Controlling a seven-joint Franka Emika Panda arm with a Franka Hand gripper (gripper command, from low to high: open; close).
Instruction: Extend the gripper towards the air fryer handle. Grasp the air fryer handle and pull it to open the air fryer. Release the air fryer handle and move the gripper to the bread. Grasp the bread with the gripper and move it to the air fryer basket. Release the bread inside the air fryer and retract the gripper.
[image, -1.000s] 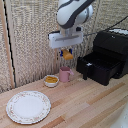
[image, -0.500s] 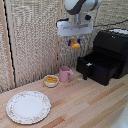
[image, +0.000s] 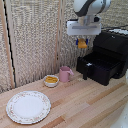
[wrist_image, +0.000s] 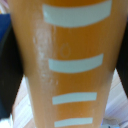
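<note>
My gripper (image: 82, 41) hangs high above the table, shut on the golden-orange bread (image: 82, 43), which dangles between the dark fingers. It is to the exterior view's left of the black air fryer (image: 113, 47) and above the pulled-out air fryer basket (image: 98, 69). The air fryer handle (image: 89, 71) juts from the drawer's front panel. In the wrist view the bread (wrist_image: 70, 65) fills nearly the whole picture as an orange slab with pale stripes, dark fingers at its sides.
A pink mug (image: 65, 74) and a small white bowl (image: 51, 80) with yellow pieces stand by the wicker wall. A patterned plate (image: 28, 106) lies near the front at the exterior view's left. The wooden table (image: 85, 107) carries everything.
The gripper with the bread has risen and shifted toward the exterior view's right, closer to the air fryer. Nothing else has moved.
</note>
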